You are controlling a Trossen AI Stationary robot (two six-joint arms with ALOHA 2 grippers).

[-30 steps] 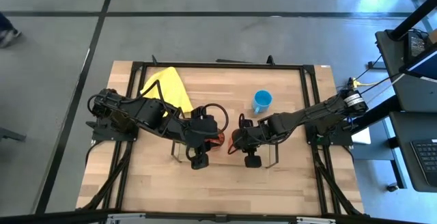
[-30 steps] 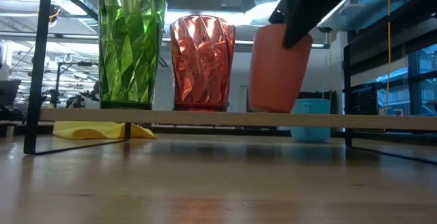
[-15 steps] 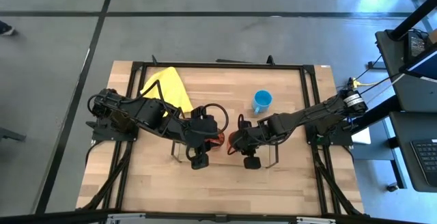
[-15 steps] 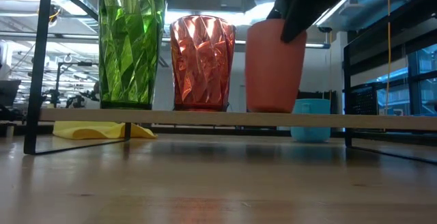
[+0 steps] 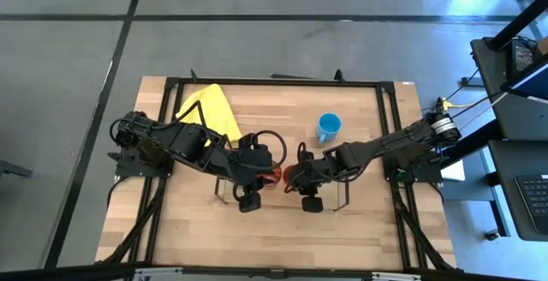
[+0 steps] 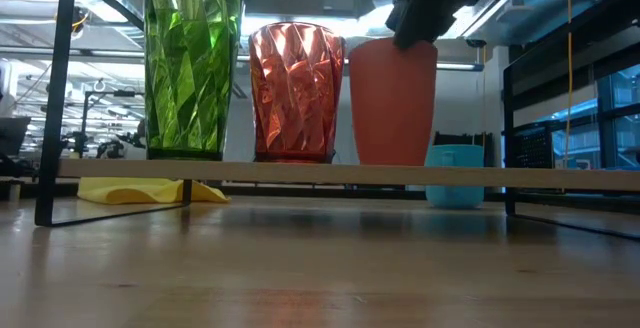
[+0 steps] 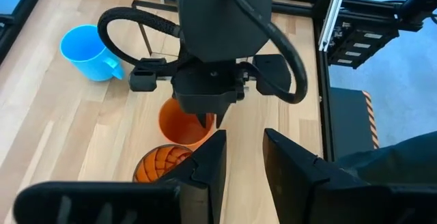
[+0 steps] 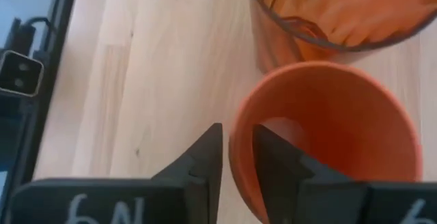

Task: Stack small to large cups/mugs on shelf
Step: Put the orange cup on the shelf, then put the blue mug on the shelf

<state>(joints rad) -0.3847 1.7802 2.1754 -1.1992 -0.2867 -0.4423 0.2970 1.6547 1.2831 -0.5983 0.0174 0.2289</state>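
The green tumbler (image 6: 192,63) and the red-orange patterned cup (image 6: 296,93) stand upright on their bases on the wire shelf's board (image 6: 250,172). The plain orange cup (image 6: 393,103) stands to the right of the patterned cup, and my right gripper (image 8: 239,166) is part open at its rim. My left gripper (image 7: 242,162) is open and empty, beside the patterned cup (image 7: 164,166). The light blue mug (image 5: 328,127) stands on the table behind the shelf. In the high view the arms hide the tumbler. My right gripper has loosened from the orange cup's rim (image 8: 239,138), one finger inside the cup and one outside. The fingers come from above, slanting down. The cup is upright, with its base down at the shelf board (image 6: 393,164).
A yellow cloth (image 5: 210,110) lies at the table's far left. The black table frame (image 5: 390,127) runs round the work area. The shelf's right end frame (image 6: 510,118) stands beyond a free stretch of board to the right of the orange cup.
My right gripper has moved toward the table's left with the orange cup. The cup was tilted and apart from the patterned cup; it now stands upright closer beside it, at the shelf board.
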